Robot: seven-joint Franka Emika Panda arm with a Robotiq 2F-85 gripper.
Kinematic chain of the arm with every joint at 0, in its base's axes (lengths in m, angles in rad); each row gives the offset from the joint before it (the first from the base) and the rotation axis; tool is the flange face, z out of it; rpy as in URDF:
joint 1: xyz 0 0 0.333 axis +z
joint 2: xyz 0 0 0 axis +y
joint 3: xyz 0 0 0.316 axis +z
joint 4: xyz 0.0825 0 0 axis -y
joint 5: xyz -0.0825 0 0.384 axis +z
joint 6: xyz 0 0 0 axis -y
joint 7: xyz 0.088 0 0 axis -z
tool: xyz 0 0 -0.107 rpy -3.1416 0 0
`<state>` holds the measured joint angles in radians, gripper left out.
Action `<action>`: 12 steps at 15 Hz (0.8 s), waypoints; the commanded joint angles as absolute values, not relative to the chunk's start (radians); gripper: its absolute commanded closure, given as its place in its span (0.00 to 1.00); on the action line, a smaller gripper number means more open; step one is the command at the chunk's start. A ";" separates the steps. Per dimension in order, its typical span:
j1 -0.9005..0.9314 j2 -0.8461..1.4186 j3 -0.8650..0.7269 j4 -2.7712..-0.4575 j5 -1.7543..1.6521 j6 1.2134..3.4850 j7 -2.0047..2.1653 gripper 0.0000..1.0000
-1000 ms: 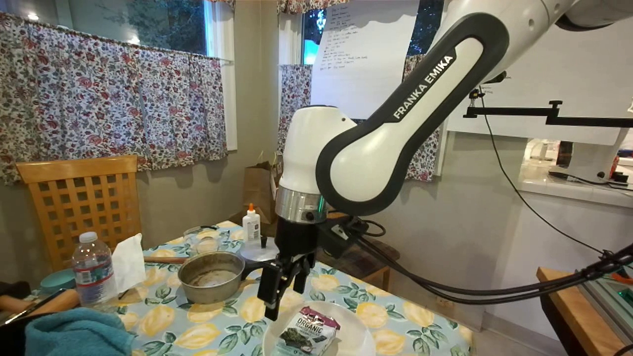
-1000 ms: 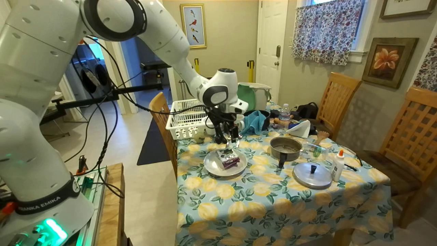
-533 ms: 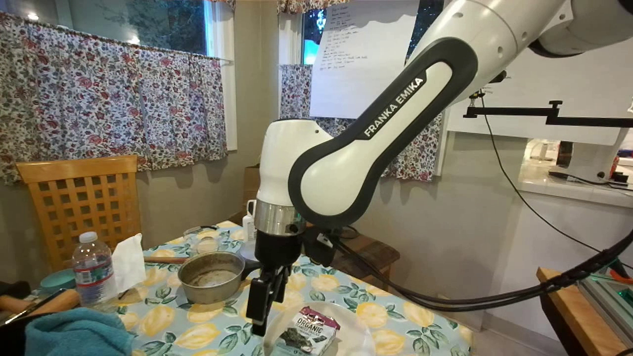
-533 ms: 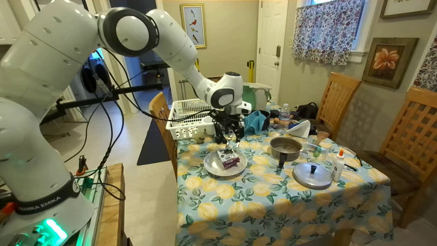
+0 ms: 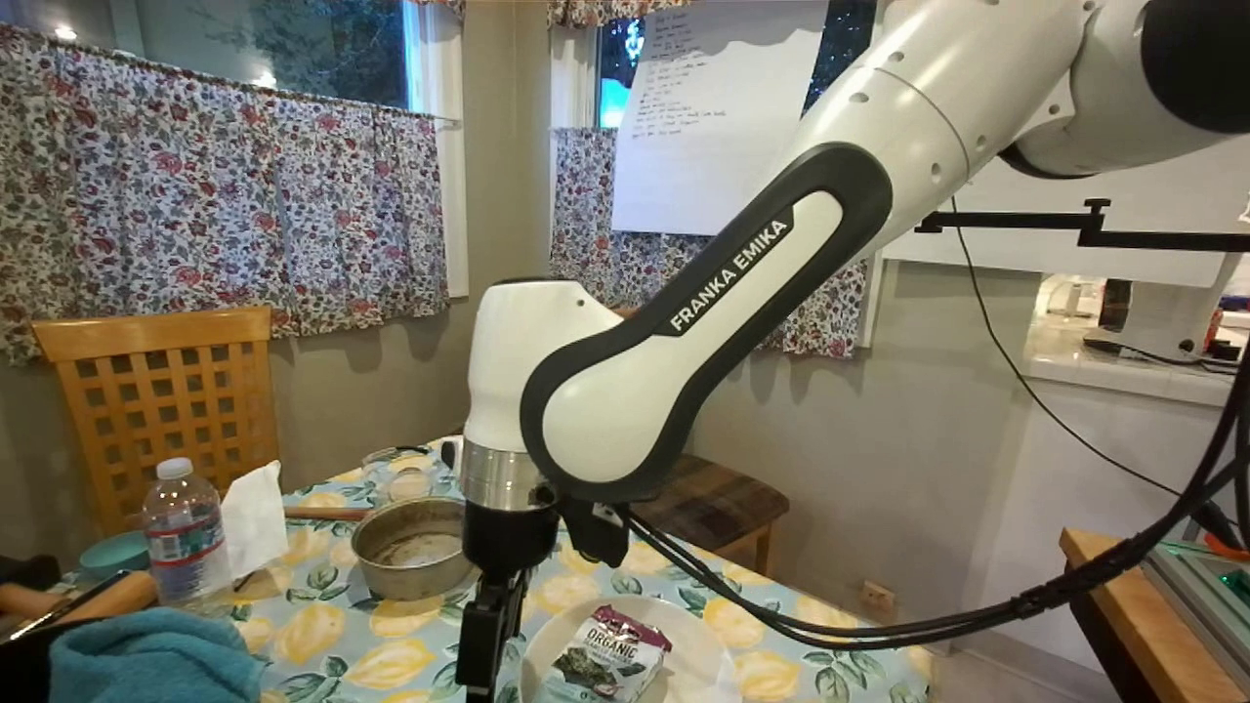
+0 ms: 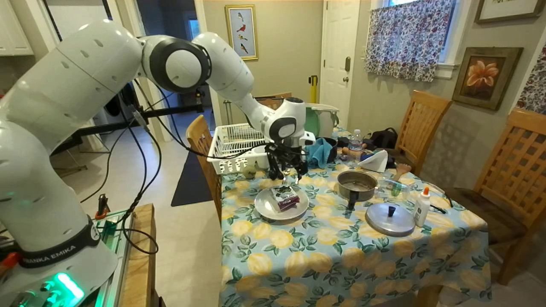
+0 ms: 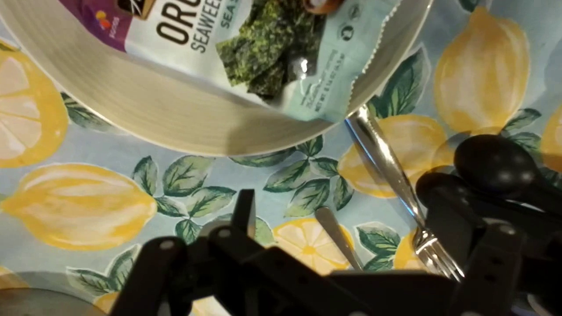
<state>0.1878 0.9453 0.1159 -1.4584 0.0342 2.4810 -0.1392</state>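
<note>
The arm has come lower, wrist vertical, fingers spread wide apart near a fork.

A: In an exterior view, items around the lid on the desk?
B: Glue bottle, upright, 2 o'clock; water bottle, 11 o'clock.
A: Blue towel?
B: Water bottle's 9 o'clock, beside a dark container.

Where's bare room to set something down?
In an exterior view, bare tablecloth spreads between plate and pan lid, toward the near edge; a narrower strip separates plate from pan. Crowded: beyond the plate, by fork and black utensil; far end, around towel and bottle.
</note>
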 commanded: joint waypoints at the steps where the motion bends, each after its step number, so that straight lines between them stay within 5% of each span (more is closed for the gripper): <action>1: 0.195 1.029 0.129 -1.324 -0.011 2.419 -0.171 0.00; 12: 0.264 1.164 0.112 -1.129 -0.088 2.326 -0.188 0.00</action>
